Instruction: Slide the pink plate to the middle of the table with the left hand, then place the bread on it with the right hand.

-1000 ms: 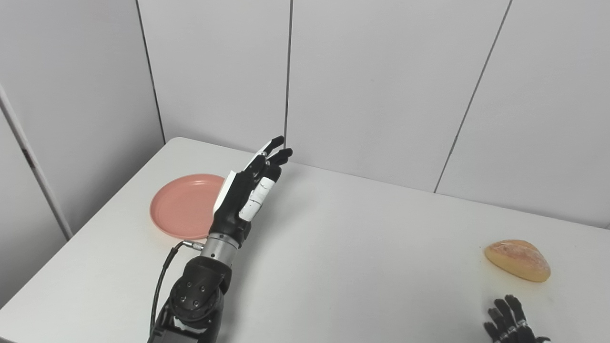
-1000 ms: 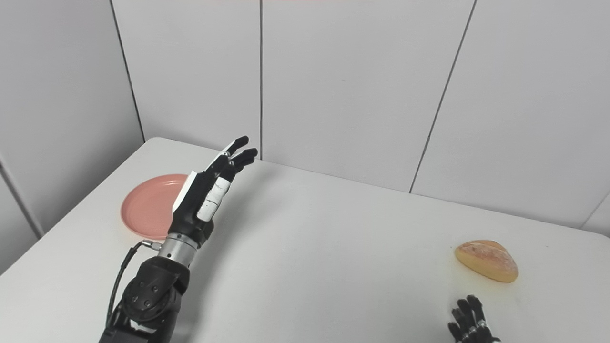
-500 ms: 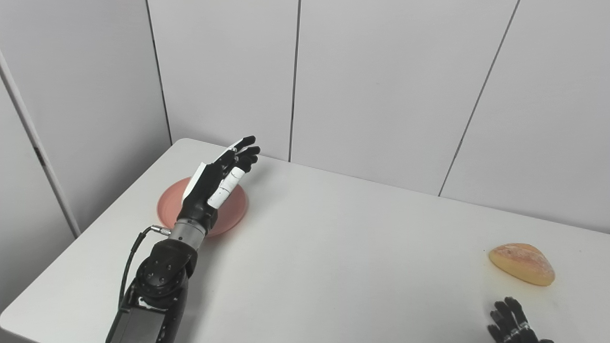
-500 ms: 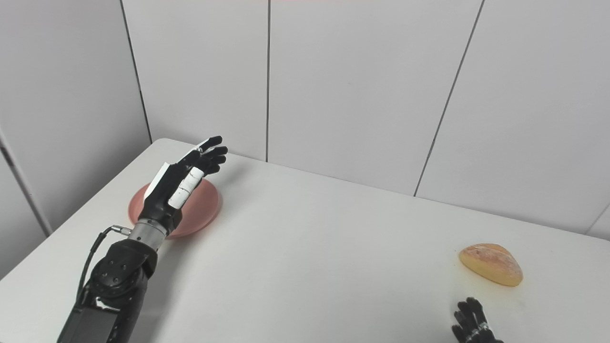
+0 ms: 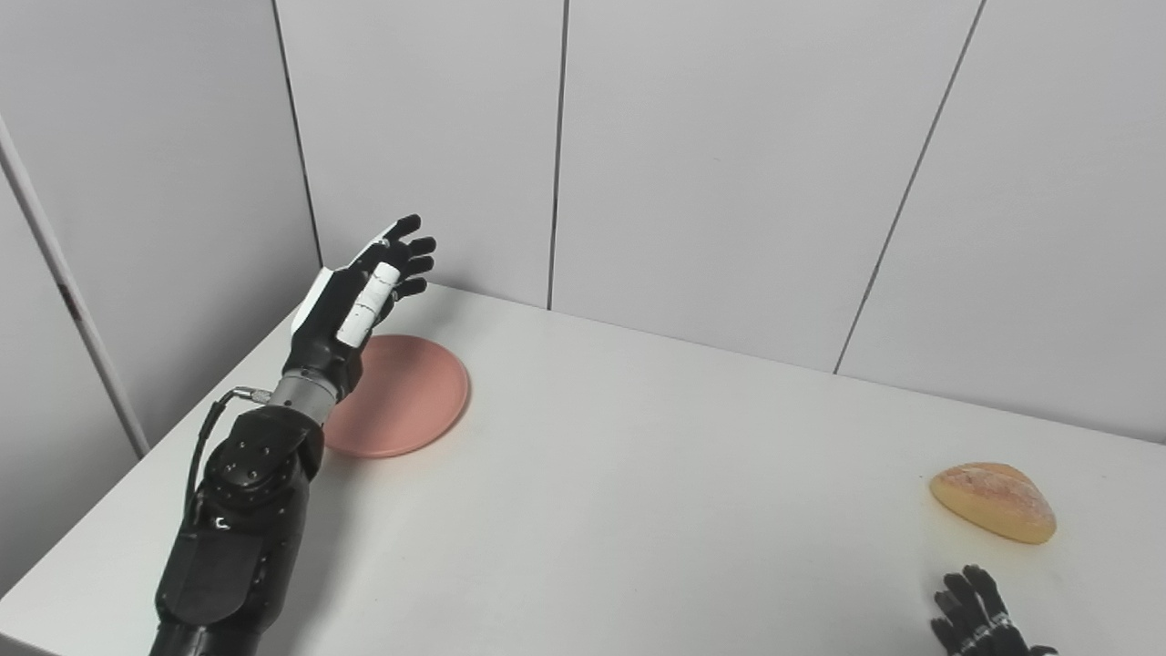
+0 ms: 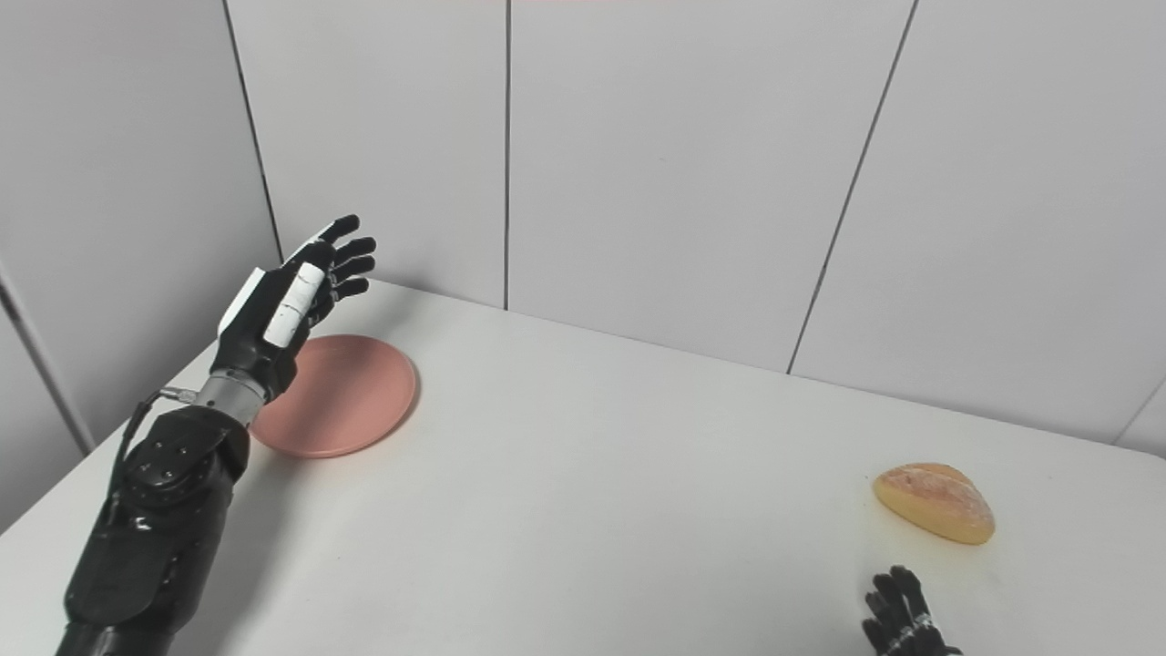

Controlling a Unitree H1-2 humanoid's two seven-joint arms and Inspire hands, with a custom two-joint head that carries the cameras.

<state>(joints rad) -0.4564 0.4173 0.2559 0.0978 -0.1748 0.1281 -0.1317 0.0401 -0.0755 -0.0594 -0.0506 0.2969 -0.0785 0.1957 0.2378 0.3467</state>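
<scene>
White table [image 5: 638, 510] carries pink plate [image 5: 410, 401] and bread [image 5: 993, 501].

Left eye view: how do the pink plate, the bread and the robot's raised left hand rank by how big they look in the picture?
Largest to smallest as they look:
1. pink plate, though the hand covers its left part
2. left hand; it is raised and may be nearer the camera, so its place against the plate is unsure
3. bread

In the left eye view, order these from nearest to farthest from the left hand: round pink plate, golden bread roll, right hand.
1. Round pink plate, just right of the left hand.
2. Golden bread roll and right hand, both far right: too close to call.
</scene>
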